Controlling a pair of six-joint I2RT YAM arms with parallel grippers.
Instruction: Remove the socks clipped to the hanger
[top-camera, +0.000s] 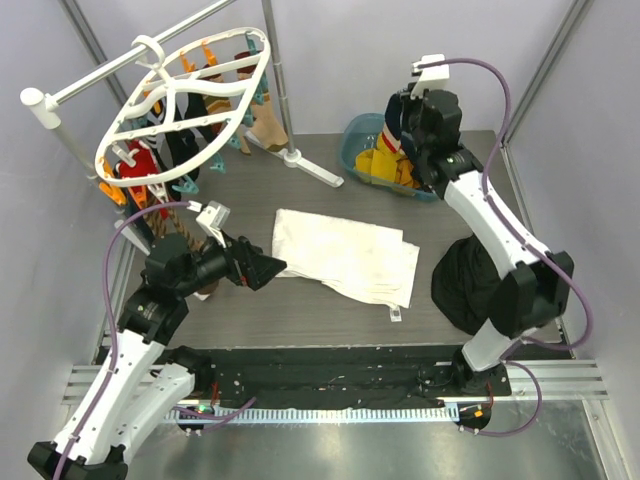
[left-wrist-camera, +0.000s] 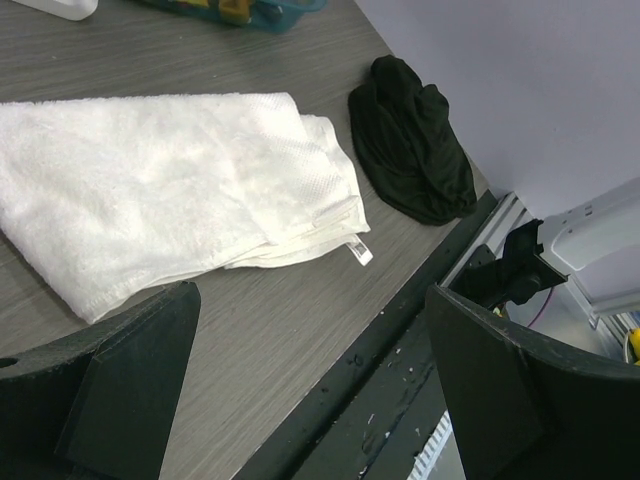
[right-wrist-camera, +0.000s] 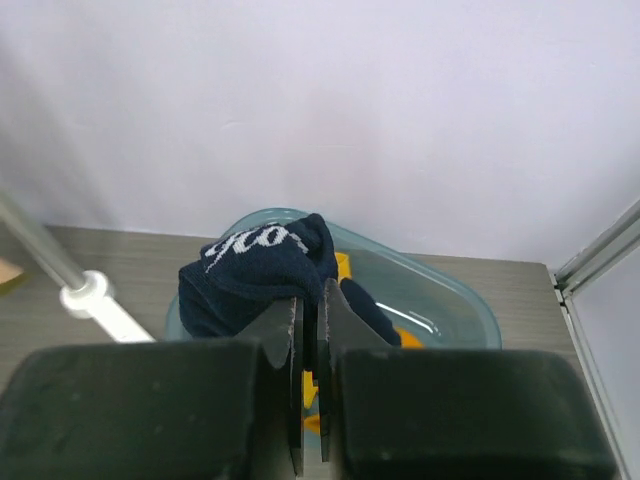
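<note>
Our right tool (right-wrist-camera: 310, 300) pinches a navy sock (right-wrist-camera: 255, 265) above the bin (right-wrist-camera: 455, 300), where we judge release comes next; our left tool (left-wrist-camera: 312, 345) gapes wide, idle.

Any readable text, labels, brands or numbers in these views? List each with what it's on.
Navy sock, pinched in the right gripper: white lettering, curved and partly folded under, not legible.
Tag on the white cloth: too small to read.
No other text, number or sign shows in any view.
</note>
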